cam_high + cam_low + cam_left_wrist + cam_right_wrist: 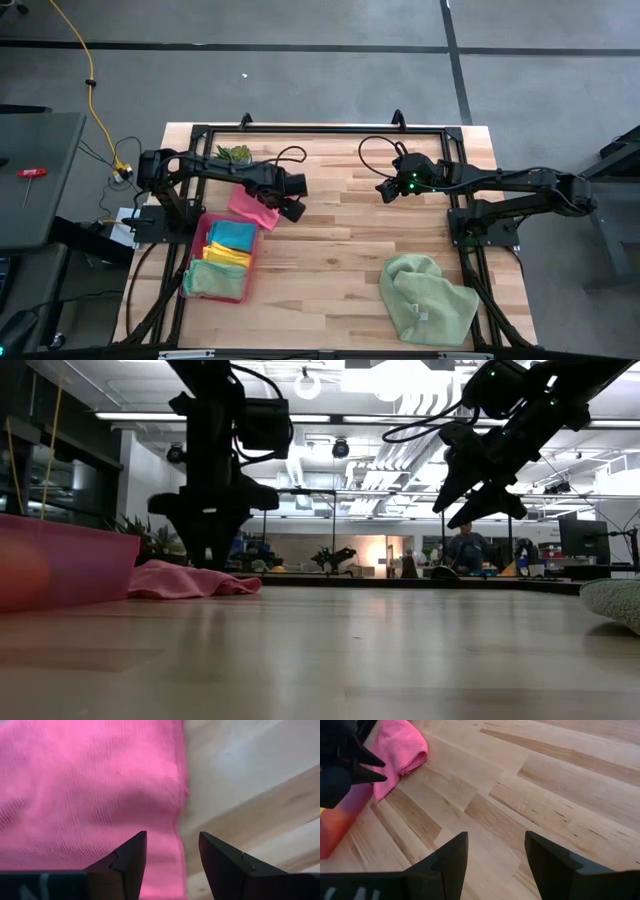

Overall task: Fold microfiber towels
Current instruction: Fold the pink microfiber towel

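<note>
The hot pink towel (252, 205) lies folded on the wood table, next to the pink tray's far end. My left gripper (172, 835) stands open over the towel's edge (181, 795), pointing straight down. One finger is above the cloth and the other above bare wood. My right gripper (495, 837) hangs open and raised over the far middle of the table (385, 190), with nothing between its fingers. A pale green towel (425, 300) lies crumpled at the near right. My left gripper comes at the pink towel from above, its fingertips (208, 560) low over the folded edge. Whether they touch the cloth cannot be told. The towel lies flat on the table.
The translucent pink tray (196, 240) at the near left holds folded teal, yellow and pale green towels. A small green plant (233, 153) stands at the far left. Bare wood stretches across the table's middle, between the pink towel and the crumpled green one.
</note>
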Controlling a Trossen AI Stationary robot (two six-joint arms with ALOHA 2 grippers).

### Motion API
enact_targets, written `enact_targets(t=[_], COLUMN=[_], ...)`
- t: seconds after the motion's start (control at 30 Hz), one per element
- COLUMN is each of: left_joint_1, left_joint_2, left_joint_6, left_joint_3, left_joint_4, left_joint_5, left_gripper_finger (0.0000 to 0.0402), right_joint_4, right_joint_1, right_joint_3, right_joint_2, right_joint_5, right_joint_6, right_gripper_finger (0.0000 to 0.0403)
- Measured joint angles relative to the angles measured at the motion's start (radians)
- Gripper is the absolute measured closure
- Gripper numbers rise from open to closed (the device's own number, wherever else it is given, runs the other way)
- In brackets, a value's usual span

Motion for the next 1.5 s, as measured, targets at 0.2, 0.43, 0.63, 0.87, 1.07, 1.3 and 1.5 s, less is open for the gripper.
enact_targets(t=[0.2, 0.43, 0.63, 0.87, 1.07, 1.3, 1.5], left_joint_1=[-0.058, -0.046, -0.043, -0.003, 0.055, 0.111, 0.132], left_joint_2=[0.015, 0.084, 0.123, 0.138, 0.14, 0.138, 0.138], left_joint_6=[-0.056, -0.091, -0.015, 0.089, 0.152, 0.266, 0.386], left_joint_3=[-0.013, -0.033, -0.03, 0.012, 0.123, 0.302, 0.433], left_joint_4=[0.0, 0.028, 0.078, 0.257, 0.44, 0.472, 0.484], left_joint_5=[0.005, 0.043, 0.096, 0.122, 0.112, 0.129, 0.207], left_gripper_finger=[0.0253, 0.0271, 0.0307, 0.0391, 0.0398, 0.04, 0.0401], right_joint_4=[0.0, -0.001, -0.005, -0.003, 0.013, 0.019, 0.035], right_joint_1=[0.0, 0.0, 0.0, 0.0, 0.0, 0.0, 0.0], right_joint_3=[0.0, 0.0, 0.0, 0.0, 0.0, 0.0, 0.0], right_joint_2=[0.0, 0.0, 0.0, 0.0, -0.022, -0.135, -0.248], right_joint_5=[0.0, 0.0, 0.0, 0.0, -0.018, -0.027, -0.08], right_joint_6=[-0.016, -0.026, -0.026, -0.026, -0.027, -0.079, -0.086], right_gripper_finger=[0.0214, 0.0214, 0.0214, 0.0214, 0.0214, 0.0214, 0.0214])
